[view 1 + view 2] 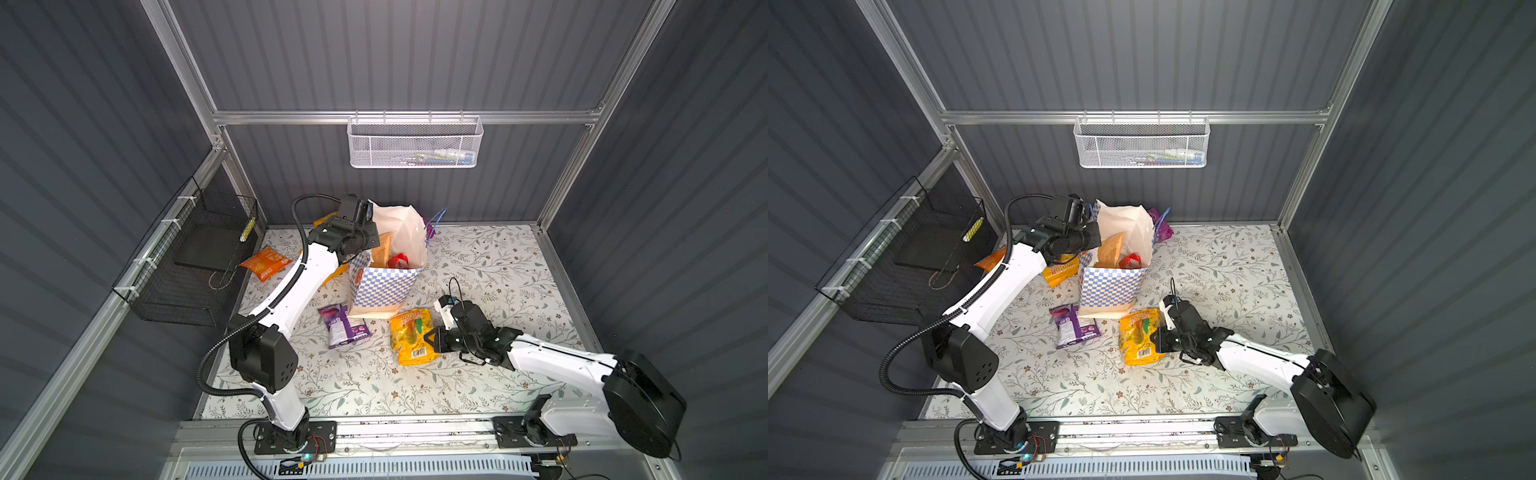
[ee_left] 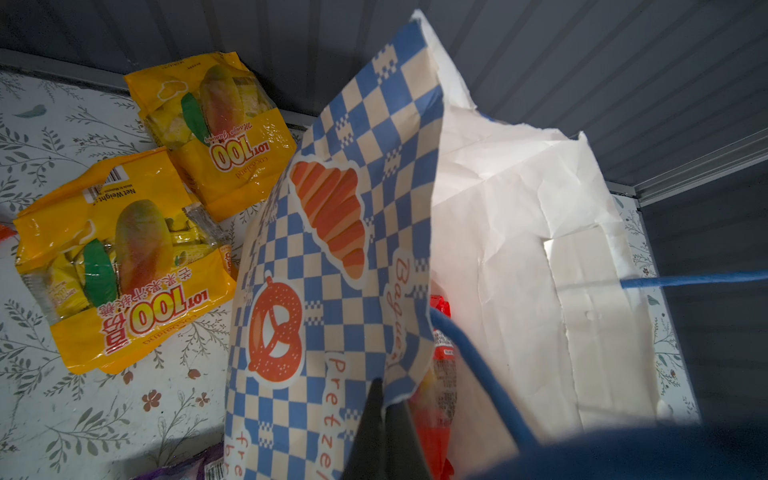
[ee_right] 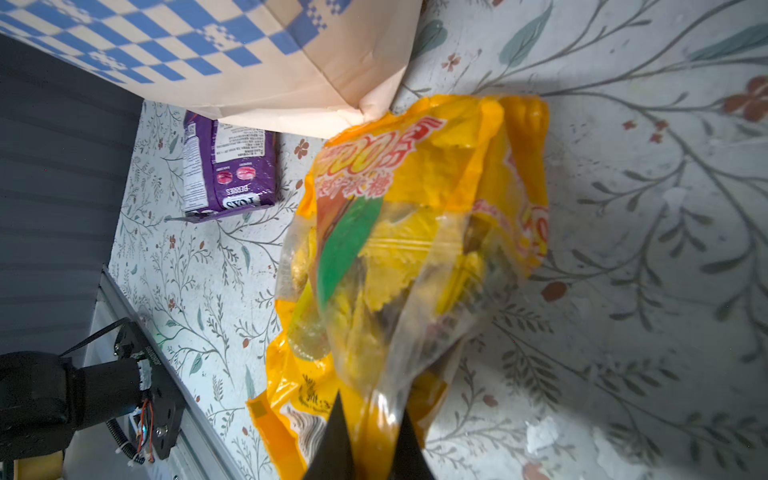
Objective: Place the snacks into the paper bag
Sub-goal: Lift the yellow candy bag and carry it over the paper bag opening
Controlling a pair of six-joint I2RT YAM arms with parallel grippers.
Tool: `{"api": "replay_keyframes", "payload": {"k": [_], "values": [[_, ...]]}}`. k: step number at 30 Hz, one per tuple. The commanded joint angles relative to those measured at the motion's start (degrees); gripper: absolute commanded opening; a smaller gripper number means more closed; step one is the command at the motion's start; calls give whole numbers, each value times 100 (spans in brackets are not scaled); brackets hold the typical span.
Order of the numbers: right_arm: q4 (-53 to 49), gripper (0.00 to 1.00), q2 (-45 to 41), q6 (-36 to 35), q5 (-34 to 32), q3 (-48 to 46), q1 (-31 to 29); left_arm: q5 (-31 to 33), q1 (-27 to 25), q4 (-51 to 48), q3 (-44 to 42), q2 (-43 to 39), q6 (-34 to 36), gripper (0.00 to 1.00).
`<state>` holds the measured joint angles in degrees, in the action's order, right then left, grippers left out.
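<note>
Right hand [image 3: 372, 405], lower centre, is being clamped on the yellow packet [image 3: 399, 249]; a lift clearing the rim of the paper bag [image 1: 384, 286] is being advised.

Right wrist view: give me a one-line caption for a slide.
Right gripper shut on the edge of a yellow plastic snack packet on the floral tabletop, beside the blue-and-white checkered paper bag.
</note>
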<state>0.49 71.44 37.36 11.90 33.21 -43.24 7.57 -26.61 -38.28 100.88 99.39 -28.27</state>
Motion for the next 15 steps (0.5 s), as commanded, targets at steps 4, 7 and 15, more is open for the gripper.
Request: {"api": "replay_keyframes", "payload": {"k": [4,7,15], "values": [[-488,0,-1155,113,-363,53,-17,-318,-28,-314,48,90,-179,0],[-922,0,-1698,63,-598,140,-17,-314,-28,-318,46,71,-179,0],[-1911,0,-2780,-83,-945,891,-18,-300,-29,-309,43,69,-205,0]]}}
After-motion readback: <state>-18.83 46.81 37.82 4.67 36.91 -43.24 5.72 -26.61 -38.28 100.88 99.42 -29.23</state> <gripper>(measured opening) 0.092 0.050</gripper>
